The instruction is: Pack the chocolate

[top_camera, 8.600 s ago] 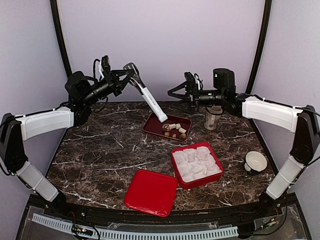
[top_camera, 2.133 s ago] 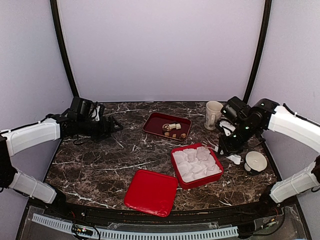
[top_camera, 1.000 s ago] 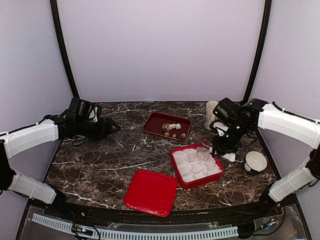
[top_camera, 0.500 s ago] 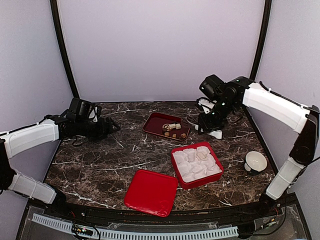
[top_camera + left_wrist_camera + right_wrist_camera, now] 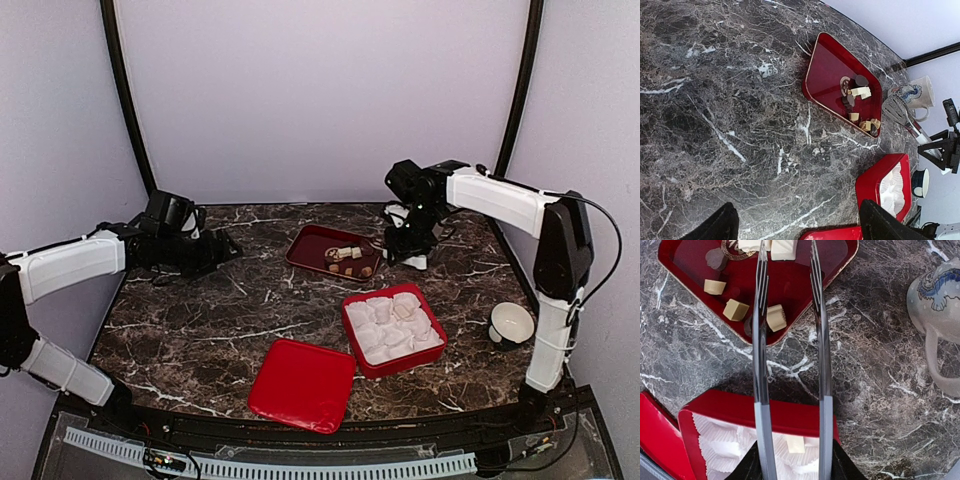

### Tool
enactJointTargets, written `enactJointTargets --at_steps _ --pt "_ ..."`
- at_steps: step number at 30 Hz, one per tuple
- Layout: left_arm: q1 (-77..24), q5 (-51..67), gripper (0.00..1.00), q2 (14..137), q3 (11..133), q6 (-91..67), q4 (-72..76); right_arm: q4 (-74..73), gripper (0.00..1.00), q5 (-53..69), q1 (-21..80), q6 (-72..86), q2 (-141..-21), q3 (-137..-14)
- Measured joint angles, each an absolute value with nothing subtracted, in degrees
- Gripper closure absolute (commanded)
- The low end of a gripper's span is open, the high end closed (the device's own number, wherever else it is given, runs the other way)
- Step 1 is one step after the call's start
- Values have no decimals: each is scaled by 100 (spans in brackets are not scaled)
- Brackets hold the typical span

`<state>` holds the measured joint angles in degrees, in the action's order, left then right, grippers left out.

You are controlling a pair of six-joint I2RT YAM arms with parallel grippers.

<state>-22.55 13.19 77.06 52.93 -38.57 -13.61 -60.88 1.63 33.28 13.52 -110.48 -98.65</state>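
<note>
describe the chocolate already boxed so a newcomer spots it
Find the red box of white paper cups, front right on the table. By its edge facing the tray, a cream square chocolate sits in a cup. It's the only piece visible there; other pieces lie in the tray.

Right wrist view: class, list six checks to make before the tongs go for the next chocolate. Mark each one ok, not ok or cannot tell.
1. Right pincer grips the tongs: ok.
2. Tong arms stand apart: ok.
3. Tips lined up on one chocolate: cannot tell, as they run out of the top of the frame.
4. Pieces left in the tray: ok, several.
5. Box open with paper cups free: ok, and one cup already holds a piece.
6. Mug apart from the tongs: ok.
</note>
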Motion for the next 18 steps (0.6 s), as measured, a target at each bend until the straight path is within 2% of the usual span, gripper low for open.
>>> enactJointTargets --at_steps 18 --pt "-2123 1262 14 8208 5537 -3859 -1354 -5828 62 419 3212 1177 -12088 -10497"
